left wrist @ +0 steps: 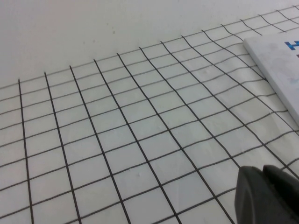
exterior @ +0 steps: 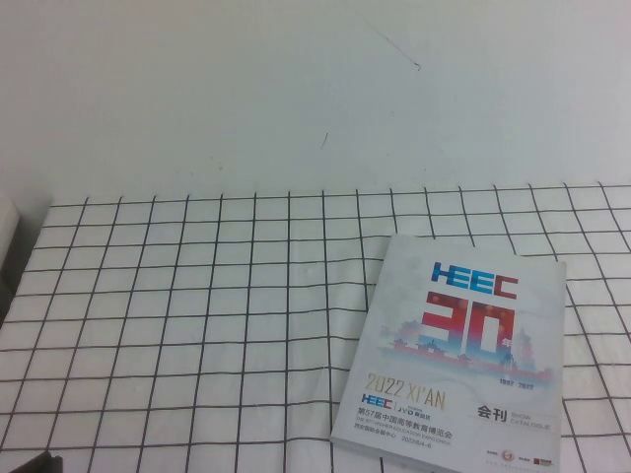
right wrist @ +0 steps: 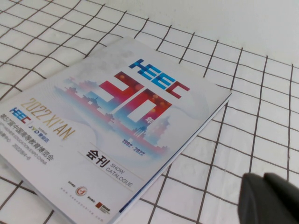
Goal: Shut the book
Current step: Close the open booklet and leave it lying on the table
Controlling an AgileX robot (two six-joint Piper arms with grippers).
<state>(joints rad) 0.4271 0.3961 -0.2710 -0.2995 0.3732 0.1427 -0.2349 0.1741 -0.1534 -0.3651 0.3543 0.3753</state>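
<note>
Shut and flat: that was how the book was found on the counter, front cover up, out at about four o'clock in the high view, with its near edge cut off by the frame. "HEEC", a big red-and-blue "30" and "2022 XI'AN" could be read on the cover. The white counter was seen ruled with a black grid, and the book was laid slightly askew to those lines. The left hand was caught only as a dark tip in its own wrist view, held over bare grid squares, with one corner of the book near by; wide or narrow could not be told. The right hand was likewise shown as a dark tip, held just off the book's page edge, and its state could not be told either.
</note>
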